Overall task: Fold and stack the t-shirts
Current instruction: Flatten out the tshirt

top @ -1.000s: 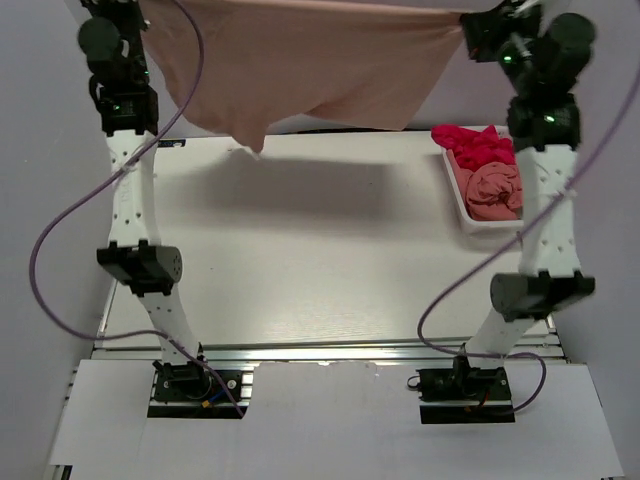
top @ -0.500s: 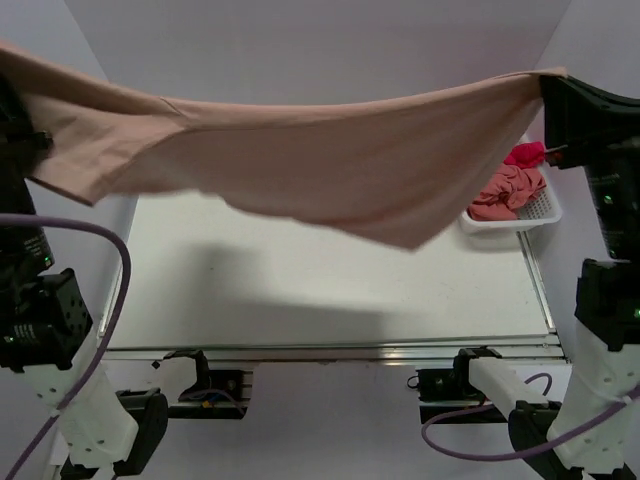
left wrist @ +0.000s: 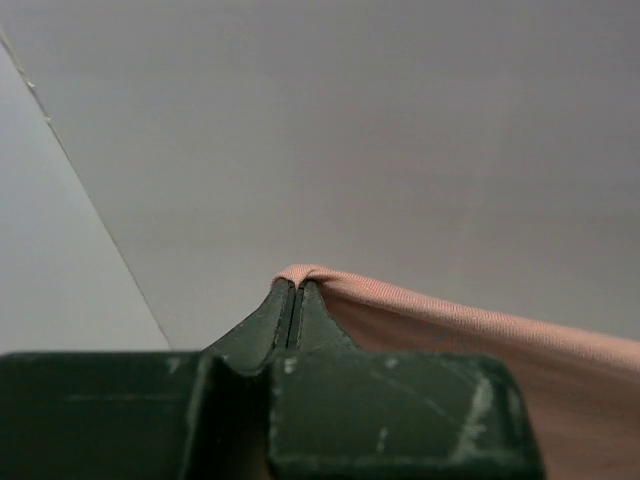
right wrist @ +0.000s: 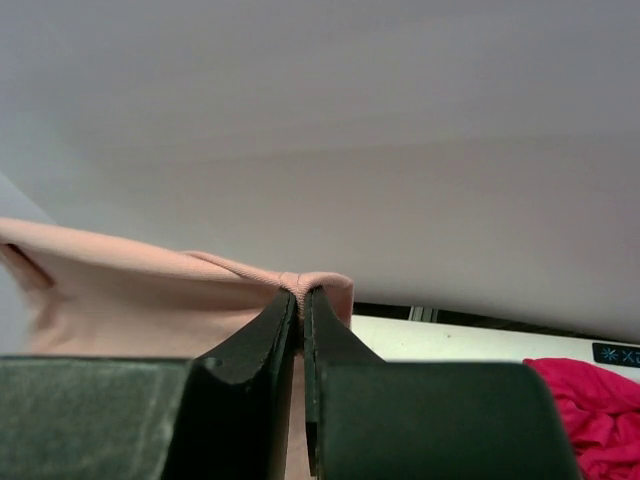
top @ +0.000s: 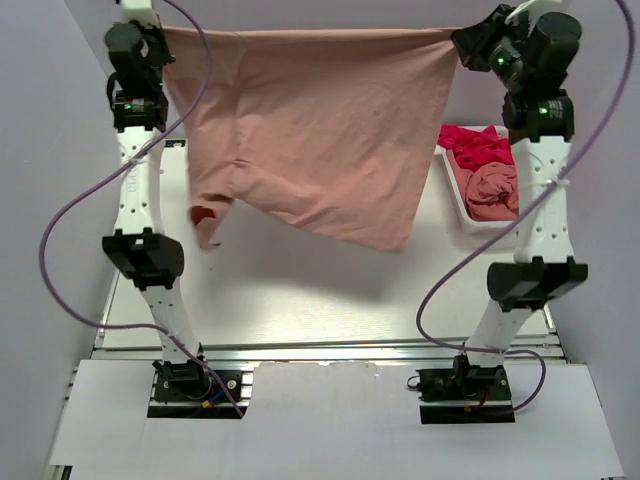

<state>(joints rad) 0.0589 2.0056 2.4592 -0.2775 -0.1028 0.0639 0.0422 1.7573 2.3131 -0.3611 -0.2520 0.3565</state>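
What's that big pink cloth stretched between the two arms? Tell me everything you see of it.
A dusty salmon-pink t-shirt, soft thin knit, held up and spread wide. Its top edge is pulled taut between the left tool and the right tool, each pinched shut on a corner. The rest hangs loose with soft creases, a sleeve dangling at the left, the lower edge slanting to a point above the table. Only the two tools seem to touch it.
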